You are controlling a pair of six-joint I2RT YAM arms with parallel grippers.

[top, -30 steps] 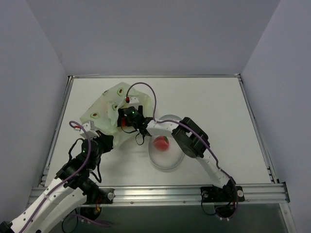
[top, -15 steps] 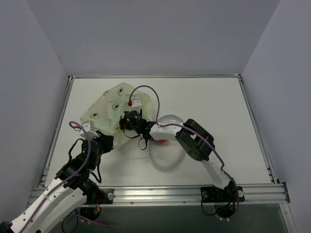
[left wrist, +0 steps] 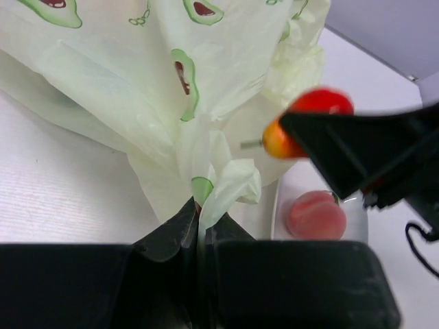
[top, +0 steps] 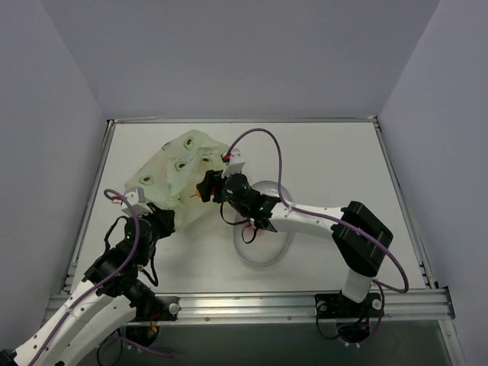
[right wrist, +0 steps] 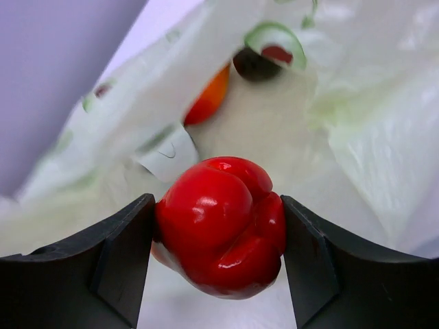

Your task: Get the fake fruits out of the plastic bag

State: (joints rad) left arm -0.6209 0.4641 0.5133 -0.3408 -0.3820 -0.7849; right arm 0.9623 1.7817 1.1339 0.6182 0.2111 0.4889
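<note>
Clearly, three fake fruits can be counted. One red fruit [right wrist: 219, 233] sits clamped between the two fingers of the right claw [right wrist: 217, 205], which is partly closed around it, a finger pressed on each side. One pink fruit [left wrist: 315, 214] lies in the single clear dish [top: 263, 257], just right of the bag. One orange-red fruit [right wrist: 209, 96] shows deeper inside the plastic bag [left wrist: 137, 82], half covered by a fold. A dark patch beside it, under an avocado print, may be a fourth fruit or only part of the print; I cannot tell which.

Only one bag is present. It stands crumpled on the left rear part of the white surface [top: 328, 168], pale yellow-green, with several avocado-half prints on its top and sides. The right claw holds its red fruit at the bag's right edge, between the bag and the dish.

Both arms are at work. The left claw [left wrist: 199, 212] is fully closed, pinching a gathered fold of the bag's near edge between its two fingertips, with the film rising out of it.
</note>
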